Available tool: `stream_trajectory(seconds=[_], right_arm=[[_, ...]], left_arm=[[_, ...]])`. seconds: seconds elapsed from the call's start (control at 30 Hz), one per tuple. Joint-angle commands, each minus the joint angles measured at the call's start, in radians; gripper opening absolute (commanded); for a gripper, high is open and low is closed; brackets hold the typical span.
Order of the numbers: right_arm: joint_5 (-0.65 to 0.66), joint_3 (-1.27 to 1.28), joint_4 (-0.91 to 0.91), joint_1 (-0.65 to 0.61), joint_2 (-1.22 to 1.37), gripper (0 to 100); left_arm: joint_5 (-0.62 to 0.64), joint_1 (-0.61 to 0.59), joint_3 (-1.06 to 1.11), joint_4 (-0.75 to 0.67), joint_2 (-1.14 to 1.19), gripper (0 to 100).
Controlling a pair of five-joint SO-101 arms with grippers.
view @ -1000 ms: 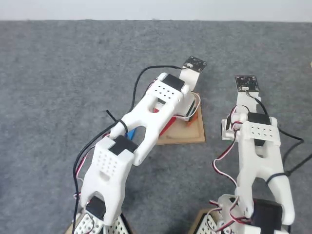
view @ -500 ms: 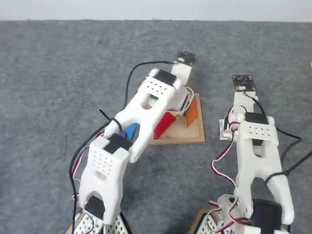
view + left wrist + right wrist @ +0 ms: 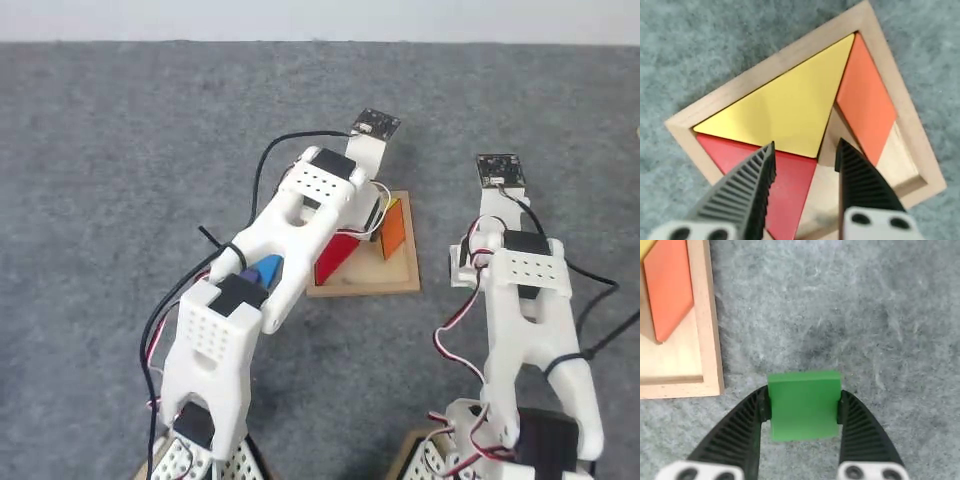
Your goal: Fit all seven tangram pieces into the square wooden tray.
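Left arm shifted slightly sideways over the wooden tray [image 3: 370,288], uncovering more of the pieces beneath; the right arm barely shifted.

Left gripper [image 3: 805,147] hung over the tray with jaws parted and nothing between them. Seated in the tray: a large yellow triangle [image 3: 785,110], a red triangle [image 3: 790,190] and an orange parallelogram [image 3: 865,115], with bare wood left beside the orange piece. A blue piece [image 3: 268,268] showed through the left arm's frame; whether it lay inside the tray could not be determined. Right gripper [image 3: 802,396] was clamped on the green square [image 3: 802,407] above the grey carpet [image 3: 880,315], just outside the tray's rim. Assessment: placement of the square was in hand, with the task roughly half done. The next move would call for carrying the square over the rim to the bare wood, with the left arm clear.
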Motion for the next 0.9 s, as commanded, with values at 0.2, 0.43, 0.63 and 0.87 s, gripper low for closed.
stream_trajectory(seconds=[0.2, 0.43, 0.63, 0.87], right_arm=[[-0.006, -0.006, 0.002, -0.013, -0.047, 7.5], [-0.005, -0.04, 0.001, -0.133, -0.045, 7.5], [-0.003, -0.103, 0.007, -0.292, -0.036, 7.5], [0.074, -0.267, 0.105, -0.513, 0.061, 7.5]], left_arm=[[-0.014, -0.075, 0.028, 0.021, -0.359, 19], [-0.049, -0.259, 0.463, -0.132, -0.763, 19], [-0.048, -0.408, 0.94, -0.313, -1.111, 19], [-0.08, -0.502, 1.184, -0.423, -1.22, 19]])
